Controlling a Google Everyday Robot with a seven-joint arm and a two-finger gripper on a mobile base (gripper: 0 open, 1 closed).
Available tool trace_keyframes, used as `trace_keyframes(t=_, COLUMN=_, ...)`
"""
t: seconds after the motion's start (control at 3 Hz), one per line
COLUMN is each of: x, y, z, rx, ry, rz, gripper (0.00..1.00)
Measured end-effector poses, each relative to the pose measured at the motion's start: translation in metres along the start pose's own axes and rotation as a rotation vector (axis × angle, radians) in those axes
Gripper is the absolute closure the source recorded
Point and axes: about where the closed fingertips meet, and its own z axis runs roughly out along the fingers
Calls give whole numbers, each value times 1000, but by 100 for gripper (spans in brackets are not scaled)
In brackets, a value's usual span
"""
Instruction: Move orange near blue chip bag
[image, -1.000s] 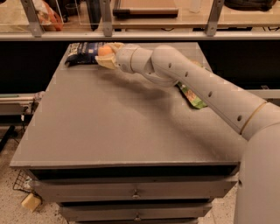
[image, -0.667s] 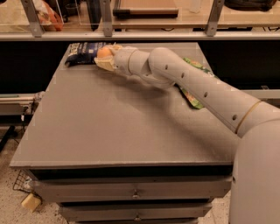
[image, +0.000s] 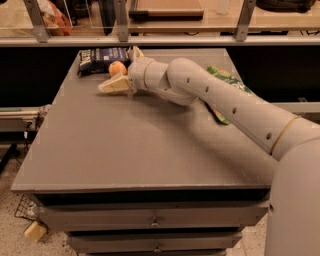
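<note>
Gripper is out at the worktop's 11 o'clock corner. The arm reaches across from the 4 o'clock side.

Jaws read as spread and released. One pale finger lies low at the orange's 6 o'clock, and the other shows at its 1 o'clock, beside the bag. The orange sits between them, apparently down on the worktop. It is at the blue bag's 5 o'clock edge, touching or nearly so. I can't tell whether the lower finger is in contact with the fruit.

The blue bag lies flat along the far edge. The green bag is at 2 o'clock, mostly hidden by the arm and well apart from the orange.

My read is that the placement is as good as made. The step in hand is getting the jaws off cleanly.

How I'd run it:
- Keep the jaws wide, with no re-clench.
- Lift straight up first so the lower finger doesn't drag or flick the fruit.
- Only once above the orange's crown, pull back along the arm's own line toward 4 o'clock.
- Go slowly. A round fruit on a smooth top rolls at a nudge, and toward 7 o'clock nothing would stop it.
- Keep the upper finger off the blue bag. The crinkly film could shift and push the orange away.
- Mind the forearm over the green bag on the way out.
</note>
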Motion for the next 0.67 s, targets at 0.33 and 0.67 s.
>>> trace_keyframes(t=0.33, x=-8, y=2, z=-4, rx=-3, ry=-8, rz=-6, gripper=0)
trace_keyframes(t=0.67, x=-28, y=1, z=-19, rx=-33, ry=-27, rz=10, gripper=0)
